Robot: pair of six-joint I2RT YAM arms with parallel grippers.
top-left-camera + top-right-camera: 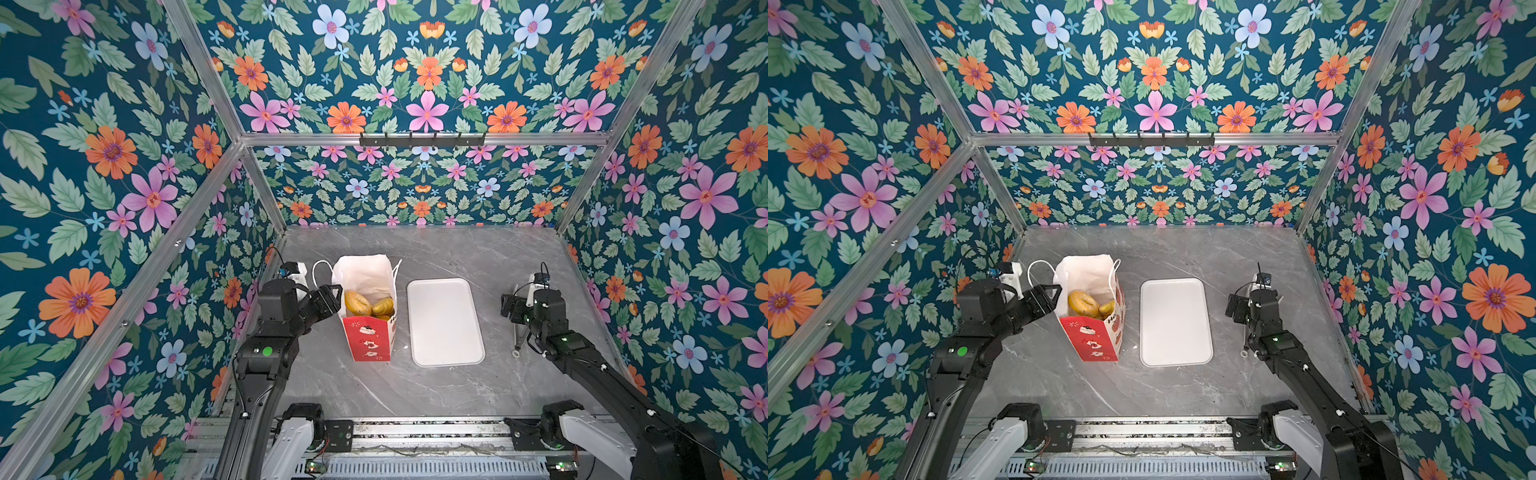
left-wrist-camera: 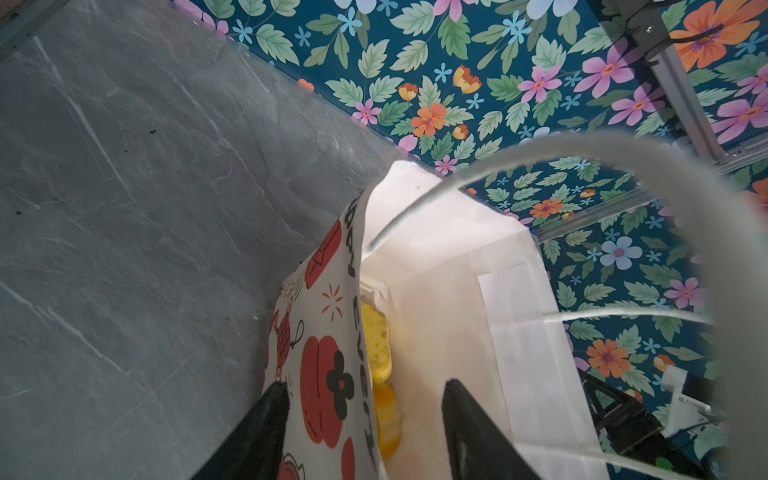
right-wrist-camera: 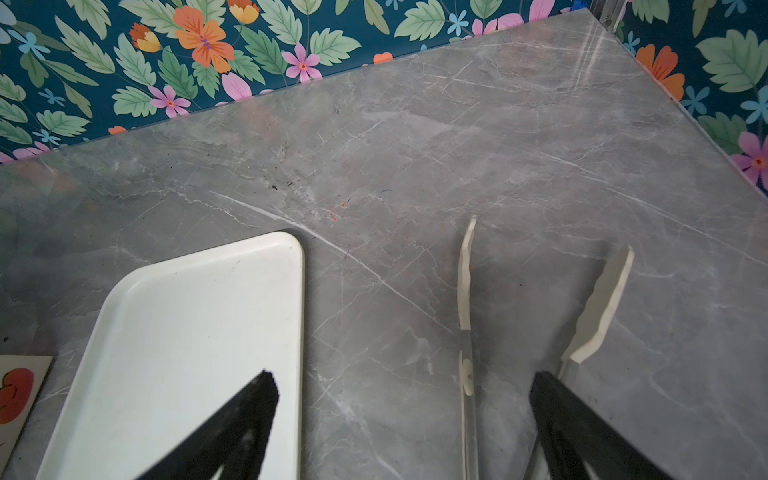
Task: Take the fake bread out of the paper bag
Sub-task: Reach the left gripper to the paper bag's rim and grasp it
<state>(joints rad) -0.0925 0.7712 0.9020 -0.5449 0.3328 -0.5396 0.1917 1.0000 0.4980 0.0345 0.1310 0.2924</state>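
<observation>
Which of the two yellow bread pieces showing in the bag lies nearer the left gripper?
The ring-shaped one with a hole, next to the bag wall that the left gripper straddles; the other piece lies against the far wall, towards the tray.

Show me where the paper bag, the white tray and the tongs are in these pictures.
paper bag [image 1: 368, 338]: in a top view, on its red lower band.
white tray [image 1: 1175, 322]: in a top view, on its bare middle.
tongs [image 3: 600, 305]: in the right wrist view, on the white tip of one arm.
</observation>
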